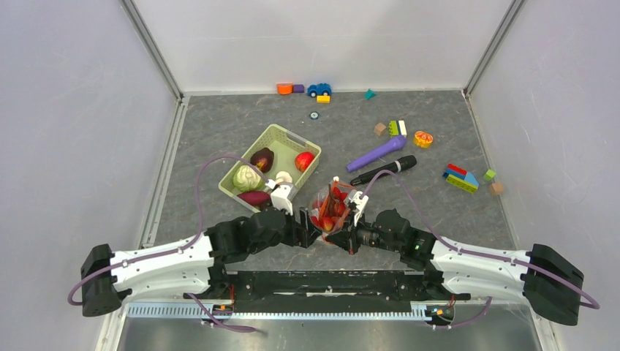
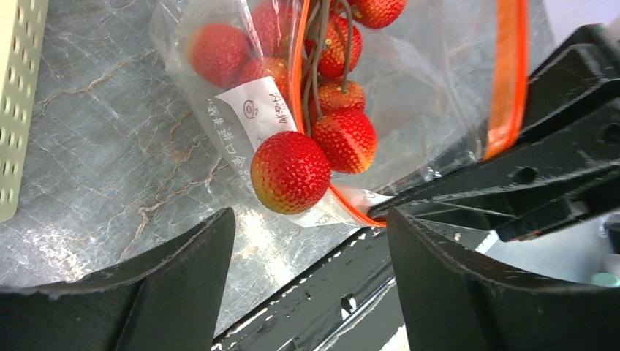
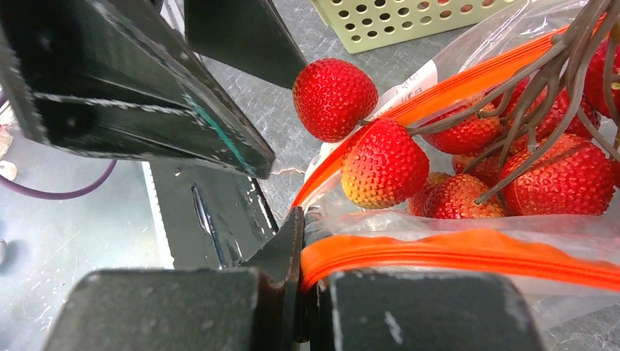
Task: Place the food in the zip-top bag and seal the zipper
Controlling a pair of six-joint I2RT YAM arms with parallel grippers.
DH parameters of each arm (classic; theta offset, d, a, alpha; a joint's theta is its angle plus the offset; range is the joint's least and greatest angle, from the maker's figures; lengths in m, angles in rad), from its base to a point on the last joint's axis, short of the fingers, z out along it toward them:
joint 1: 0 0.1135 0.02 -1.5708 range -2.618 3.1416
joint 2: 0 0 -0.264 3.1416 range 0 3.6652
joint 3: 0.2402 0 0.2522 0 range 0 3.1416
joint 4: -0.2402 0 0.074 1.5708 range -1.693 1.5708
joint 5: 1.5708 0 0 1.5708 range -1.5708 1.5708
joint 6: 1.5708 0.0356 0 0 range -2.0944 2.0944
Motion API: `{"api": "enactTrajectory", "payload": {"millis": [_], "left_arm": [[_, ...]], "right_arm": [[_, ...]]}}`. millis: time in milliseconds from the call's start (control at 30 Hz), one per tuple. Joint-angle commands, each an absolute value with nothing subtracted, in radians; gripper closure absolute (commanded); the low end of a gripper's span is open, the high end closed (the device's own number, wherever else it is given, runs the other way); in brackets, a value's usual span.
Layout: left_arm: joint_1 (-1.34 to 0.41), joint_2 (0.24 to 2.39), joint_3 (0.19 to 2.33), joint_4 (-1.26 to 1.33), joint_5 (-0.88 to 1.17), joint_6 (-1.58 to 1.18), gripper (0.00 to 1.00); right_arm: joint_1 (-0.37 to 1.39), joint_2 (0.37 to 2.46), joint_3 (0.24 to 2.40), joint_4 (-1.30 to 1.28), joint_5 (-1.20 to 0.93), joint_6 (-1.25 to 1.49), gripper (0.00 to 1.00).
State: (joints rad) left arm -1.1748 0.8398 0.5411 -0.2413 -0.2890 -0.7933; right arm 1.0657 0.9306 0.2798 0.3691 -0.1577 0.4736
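The clear zip-top bag (image 1: 333, 208) stands between my grippers, mouth open, holding a bunch of red strawberries (image 3: 541, 175) on stems. One strawberry (image 2: 290, 172) hangs over the bag's edge outside the orange-red zipper (image 2: 508, 73). My right gripper (image 3: 311, 272) is shut on the near zipper strip (image 3: 468, 252) at its end. My left gripper (image 2: 311, 228) is open and empty, just below the bag's corner. A green cabbage (image 1: 245, 178), red apple (image 1: 304, 161), dark purple pieces (image 1: 262, 159) and a white mushroom piece (image 1: 281, 178) lie in the basket.
The light-green slotted basket (image 1: 274, 135) stands left of the bag. A purple toy (image 1: 376, 153), black microphone (image 1: 384, 170), orange citrus slice (image 1: 422, 138) and coloured blocks (image 1: 460, 178) lie at the back right. The black base rail (image 1: 322, 281) runs close beneath the grippers.
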Motion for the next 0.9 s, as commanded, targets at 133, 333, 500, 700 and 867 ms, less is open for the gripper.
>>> {"api": "enactTrajectory", "payload": {"millis": [133,333,500,700,867], "left_arm": [[-1.16,0.919,0.582,-0.16,-0.293,-0.816,0.41],[-1.158,0.92,0.58,-0.145,-0.306,-0.827,0.65],[-1.158,0.906,0.575,-0.102,-0.277,-0.801,0.65],[-1.158,0.98,0.598,0.018,-0.196,-0.767,0.73],[-1.157,1.085,0.662,0.038,-0.159,-0.724,0.74]], "right_arm": [[1.06,0.923,0.294,0.404,-0.163,0.462,1.0],[1.056,0.937,0.291,0.403,-0.167,0.458,1.0],[1.054,0.937,0.295,0.404,-0.175,0.449,1.0],[1.052,0.956,0.293,0.428,-0.198,0.449,1.0],[1.053,0.962,0.297,0.436,-0.208,0.445,1.0]]}}
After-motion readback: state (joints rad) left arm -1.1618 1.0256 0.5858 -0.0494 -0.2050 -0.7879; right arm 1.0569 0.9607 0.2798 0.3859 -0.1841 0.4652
